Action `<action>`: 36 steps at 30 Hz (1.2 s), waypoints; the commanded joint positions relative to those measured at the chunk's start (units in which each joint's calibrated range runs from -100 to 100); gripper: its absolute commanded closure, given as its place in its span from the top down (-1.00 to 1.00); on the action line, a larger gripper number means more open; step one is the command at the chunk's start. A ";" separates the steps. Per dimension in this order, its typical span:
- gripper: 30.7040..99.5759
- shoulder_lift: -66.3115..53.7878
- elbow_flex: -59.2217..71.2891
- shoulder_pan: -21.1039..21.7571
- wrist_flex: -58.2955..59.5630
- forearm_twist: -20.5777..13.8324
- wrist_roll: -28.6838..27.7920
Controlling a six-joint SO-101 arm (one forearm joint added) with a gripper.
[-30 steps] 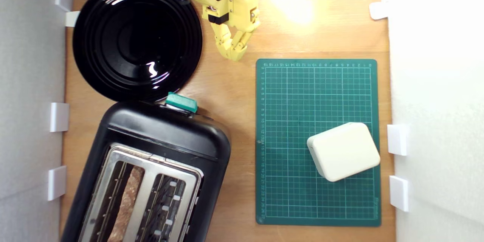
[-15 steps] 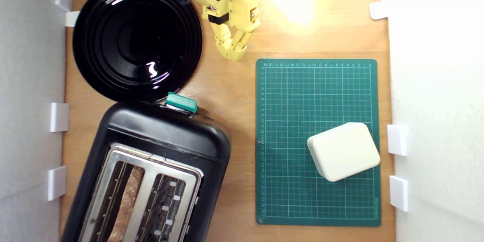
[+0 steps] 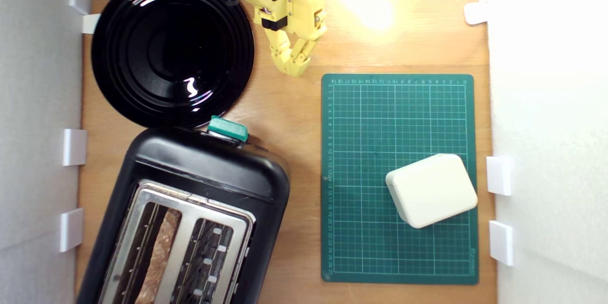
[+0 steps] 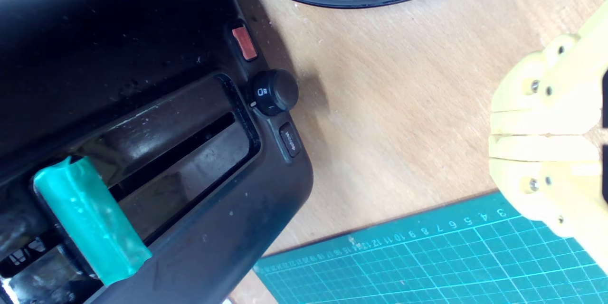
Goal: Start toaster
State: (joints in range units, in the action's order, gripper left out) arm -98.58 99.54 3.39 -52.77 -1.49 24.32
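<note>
The toaster is a large glossy black two-slot unit with rounded corners, filling the lower left of the exterior view and running off the bottom edge. Its silver top plate frames two wire-guided slots; the slot toward the exterior view's left holds a brown slice of bread, the other looks empty. A teal-green lever knob sits at the toaster's upper end, beside the rim of the round black plate. In the wrist view the knob sits at one end of a recessed track, and along that panel's edge are a red button, a round black dial and a small dark button.

The yellow gripper is at the upper centre of the exterior view, over bare wood, fingers pressed together and holding nothing. The toaster lies below and to its left, well apart from it, with the lever knob the nearest part. A green cutting mat carrying a cream box lies at the lower right.
</note>
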 commanded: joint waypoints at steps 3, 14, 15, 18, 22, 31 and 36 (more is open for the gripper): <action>-0.98 -0.58 0.28 -0.14 -0.21 -0.57 0.35; -0.98 -0.58 0.28 0.26 -0.21 -0.57 0.40; -0.98 -0.58 0.28 0.10 -0.21 -0.57 0.61; -0.96 -0.58 0.28 -0.45 -0.21 -0.67 0.77; -0.98 -0.58 0.28 -0.61 -0.21 -1.23 3.75; -0.98 3.83 -9.71 -1.80 -0.30 -4.70 8.42; -0.98 11.66 -18.53 -2.04 -0.30 -4.79 11.09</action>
State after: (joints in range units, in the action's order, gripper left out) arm -92.16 89.90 1.49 -52.77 -5.54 33.96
